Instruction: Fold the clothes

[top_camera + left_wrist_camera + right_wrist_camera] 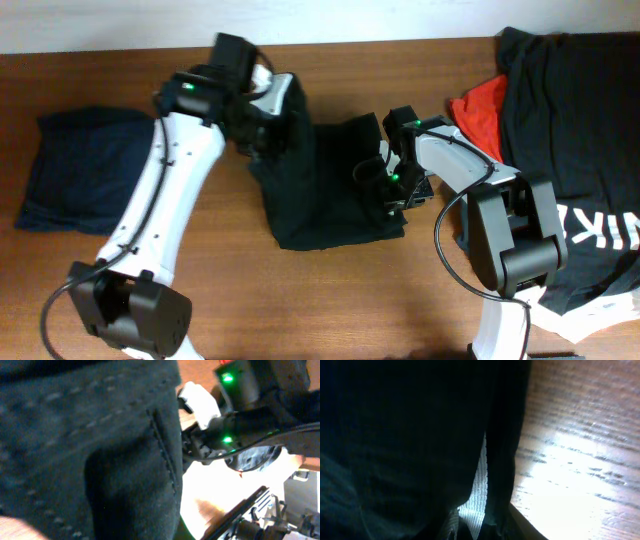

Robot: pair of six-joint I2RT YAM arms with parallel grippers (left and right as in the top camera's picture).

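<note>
The wide black shorts (320, 200) lie bunched in the middle of the wooden table. My left gripper (266, 126) is at their upper left corner, shut on the cloth, which rises toward it. In the left wrist view black cloth (100, 450) fills the left half of the frame and hides the fingers. My right gripper (392, 186) is part open at the shorts' right edge. In the right wrist view black cloth (410, 435) covers the jaws and a strip of whitish waistband lining (479, 490) shows.
A folded dark navy piece (80, 170) lies at the far left. At the right are a red piece (480, 112), a black garment (575, 100) and a dark grey piece with white letters (600, 228). The right arm with green lights (227, 440) shows in the left wrist view.
</note>
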